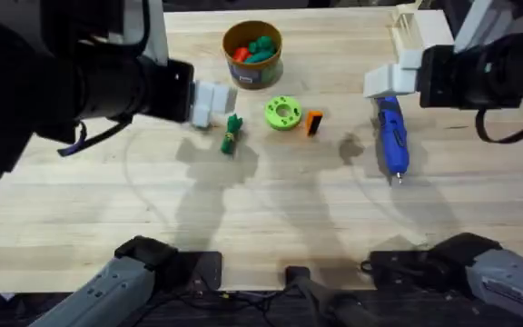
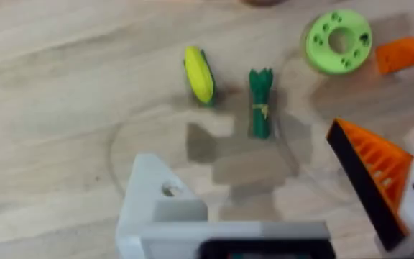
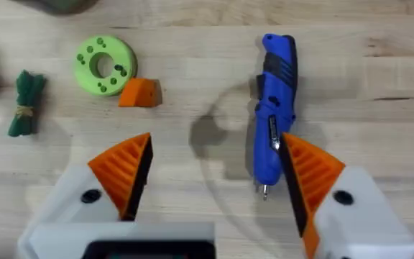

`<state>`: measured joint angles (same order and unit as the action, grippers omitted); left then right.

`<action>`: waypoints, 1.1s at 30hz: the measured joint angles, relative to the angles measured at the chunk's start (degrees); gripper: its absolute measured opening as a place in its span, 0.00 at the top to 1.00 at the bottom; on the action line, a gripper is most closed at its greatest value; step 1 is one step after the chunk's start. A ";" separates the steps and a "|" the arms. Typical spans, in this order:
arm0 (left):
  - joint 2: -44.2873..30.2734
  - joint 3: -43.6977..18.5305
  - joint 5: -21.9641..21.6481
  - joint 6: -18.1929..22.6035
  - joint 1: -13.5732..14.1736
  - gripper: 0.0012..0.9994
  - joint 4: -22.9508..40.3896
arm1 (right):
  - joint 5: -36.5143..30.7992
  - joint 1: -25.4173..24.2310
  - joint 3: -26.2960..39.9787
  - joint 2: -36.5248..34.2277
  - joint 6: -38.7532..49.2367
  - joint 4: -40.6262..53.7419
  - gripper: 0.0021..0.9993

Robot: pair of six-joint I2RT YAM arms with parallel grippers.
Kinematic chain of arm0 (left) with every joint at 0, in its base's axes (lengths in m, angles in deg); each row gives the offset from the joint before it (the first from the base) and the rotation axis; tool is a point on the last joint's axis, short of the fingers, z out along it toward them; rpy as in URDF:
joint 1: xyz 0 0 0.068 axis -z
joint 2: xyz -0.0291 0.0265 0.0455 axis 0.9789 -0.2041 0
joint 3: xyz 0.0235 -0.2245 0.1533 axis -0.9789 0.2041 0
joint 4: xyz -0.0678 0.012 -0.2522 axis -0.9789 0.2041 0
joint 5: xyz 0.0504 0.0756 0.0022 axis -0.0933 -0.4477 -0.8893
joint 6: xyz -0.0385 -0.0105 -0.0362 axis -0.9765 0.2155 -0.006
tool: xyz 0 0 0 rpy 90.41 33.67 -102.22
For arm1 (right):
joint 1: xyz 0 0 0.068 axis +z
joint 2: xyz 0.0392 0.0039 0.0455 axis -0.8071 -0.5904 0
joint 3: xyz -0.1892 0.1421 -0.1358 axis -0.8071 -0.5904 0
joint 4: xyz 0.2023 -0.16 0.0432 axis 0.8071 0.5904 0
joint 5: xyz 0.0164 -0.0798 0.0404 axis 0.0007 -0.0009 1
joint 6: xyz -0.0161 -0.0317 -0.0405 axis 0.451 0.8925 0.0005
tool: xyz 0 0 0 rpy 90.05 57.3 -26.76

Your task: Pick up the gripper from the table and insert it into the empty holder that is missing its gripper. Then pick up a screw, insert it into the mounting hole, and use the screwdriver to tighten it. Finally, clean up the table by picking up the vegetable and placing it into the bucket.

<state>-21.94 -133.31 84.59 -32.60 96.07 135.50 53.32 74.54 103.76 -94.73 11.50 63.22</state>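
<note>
1. Left hand (image 2: 279,208) – raised above the counter (image 1: 271,218), released, one finger a bare holder (image 2: 153,194).
2. Right hand (image 3: 210,180) – spread wide above the screwdriver (image 3: 273,108).
3. Gripper (image 1: 313,122) lies mid-counter toward the far edge, beside the bucket (image 1: 253,53).

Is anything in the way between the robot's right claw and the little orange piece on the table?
Nothing visible blocks it. The orange gripper lies on bare table beside the green disc, with open wood between it and the right gripper.

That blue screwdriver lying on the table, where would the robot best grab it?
Probably around the thick blue body of the screwdriver, near its middle, coming straight down from above. It lies flat on the table, so the fingers could close across its narrow width, well clear of the thin metal bit at one end.
</note>
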 joint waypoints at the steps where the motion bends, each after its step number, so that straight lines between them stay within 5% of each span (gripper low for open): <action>1: 0.00 0.00 -0.07 0.00 0.00 0.01 -1.33 | 0.00 0.00 -0.01 0.00 0.00 0.00 0.01; 13: 0.09 0.00 -3.72 0.00 -0.38 0.01 -16.74 | 0.00 0.00 0.00 0.00 0.00 0.00 0.01; 23: 7.42 0.71 -1.36 -0.01 -8.84 0.01 -21.08 | 0.00 0.00 -0.01 0.00 0.00 0.00 0.01; 33: 20.18 19.28 5.38 -0.02 -14.81 0.01 -39.18 | 0.00 0.00 0.00 0.00 0.00 -0.01 0.01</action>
<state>-1.77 -114.03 89.97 -32.63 81.26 96.32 53.32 74.54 103.76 -94.73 11.50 63.20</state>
